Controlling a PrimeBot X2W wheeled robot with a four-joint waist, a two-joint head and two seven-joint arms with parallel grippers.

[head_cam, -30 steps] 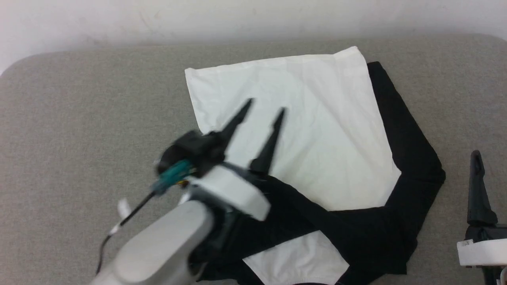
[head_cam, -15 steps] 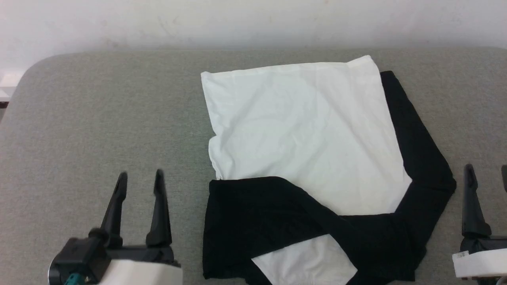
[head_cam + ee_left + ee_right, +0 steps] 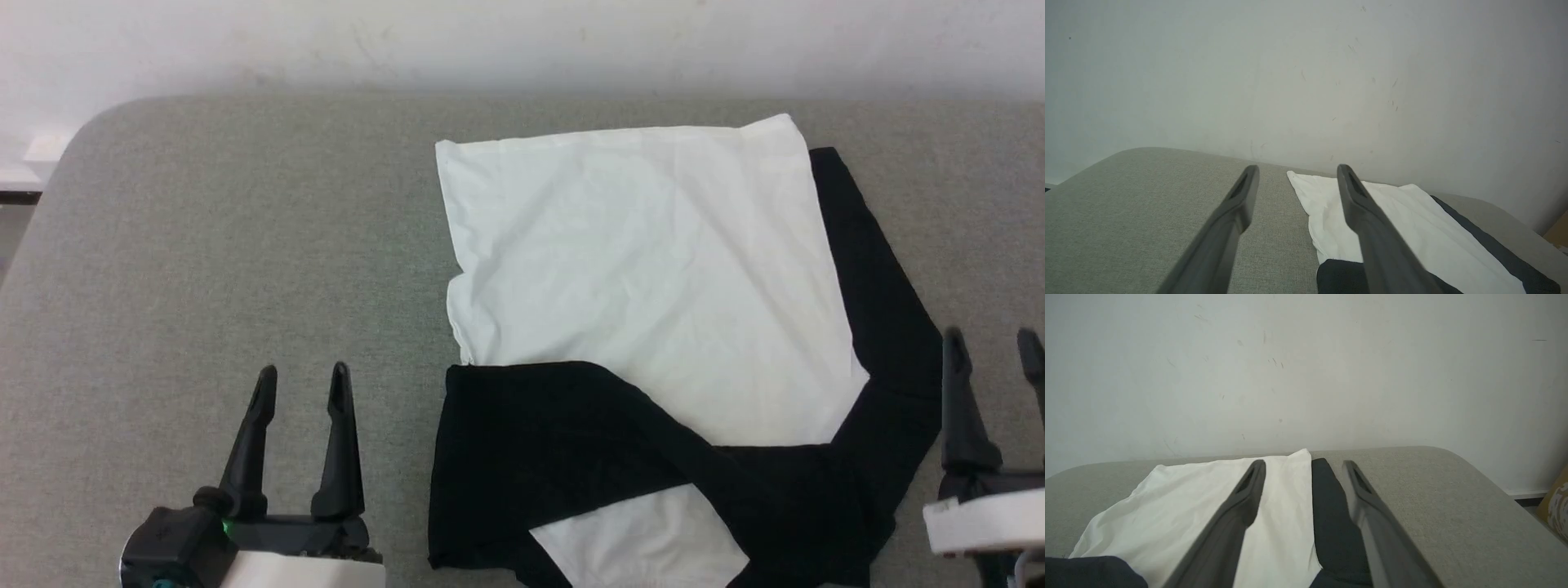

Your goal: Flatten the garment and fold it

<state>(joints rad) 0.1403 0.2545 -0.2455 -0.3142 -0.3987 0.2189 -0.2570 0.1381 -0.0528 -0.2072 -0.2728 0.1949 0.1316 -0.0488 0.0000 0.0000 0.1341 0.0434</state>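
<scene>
The garment [image 3: 653, 286] lies on the grey padded table, its white body spread flat with the hem toward the wall. One black sleeve [image 3: 539, 441] is folded across its near part, the other black sleeve [image 3: 882, 310] runs down the right side. My left gripper [image 3: 302, 380] stands open at the lower left, apart from the cloth, nothing between its fingers. My right gripper [image 3: 992, 343] stands open at the lower right, just beside the right sleeve. The wrist views show the garment [image 3: 1412, 228] [image 3: 1188, 498] beyond the open left gripper [image 3: 1296, 171] and right gripper [image 3: 1303, 465].
The grey padded table [image 3: 204, 261] has a rounded far-left corner and ends at a white wall [image 3: 490, 41]. Bare grey surface stretches left of the garment. A yellowish object [image 3: 1555, 502] stands past the table's right side.
My left arm has pulled back from over the garment's white body to the lower left, leaving the black sleeve folded on the cloth. The camera has shifted slightly; the right gripper shows more fully.
</scene>
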